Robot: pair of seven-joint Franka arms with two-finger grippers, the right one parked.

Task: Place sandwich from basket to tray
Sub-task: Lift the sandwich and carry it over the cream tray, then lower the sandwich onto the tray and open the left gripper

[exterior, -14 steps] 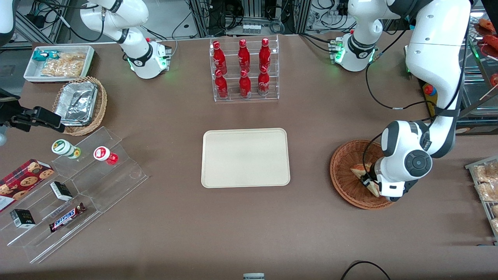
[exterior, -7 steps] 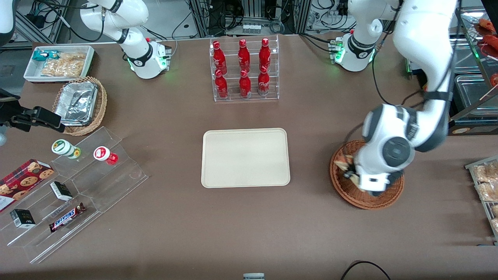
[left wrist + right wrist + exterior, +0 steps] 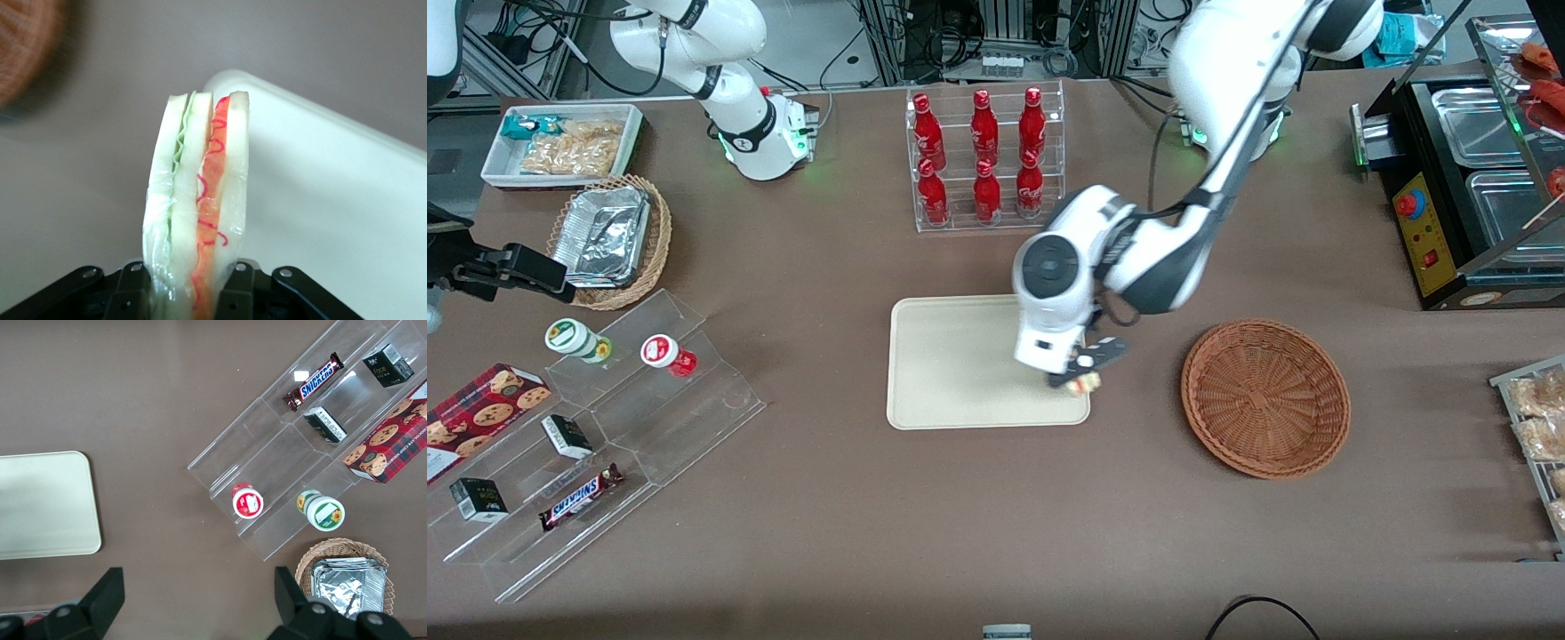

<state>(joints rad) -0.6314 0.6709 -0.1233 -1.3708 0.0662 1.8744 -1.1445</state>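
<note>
Sandwich (image 3: 197, 207) sits clamped in the gripper (image 3: 1083, 372) above the tray's (image 3: 960, 356) four-o'clock corner — better lowered nearer the middle.

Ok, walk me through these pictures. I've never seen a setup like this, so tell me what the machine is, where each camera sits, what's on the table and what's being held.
These are two white robot arms bolted to a brown table, each ending in a two-finger gripper. One picture looks down at the whole table from the front. Another comes from a camera on the working arm's wrist, and the third from the idle arm's wrist.

The working arm's gripper hangs over the edge of the cream tray nearest the round brown basket, which is empty. It is shut on a wrapped sandwich: the wrist picture shows its bread, green and red layers pinched between the black fingers.

Also on the table: a rack of red bottles, a clear stepped stand with snacks, and a lighter basket of foil containers.
</note>
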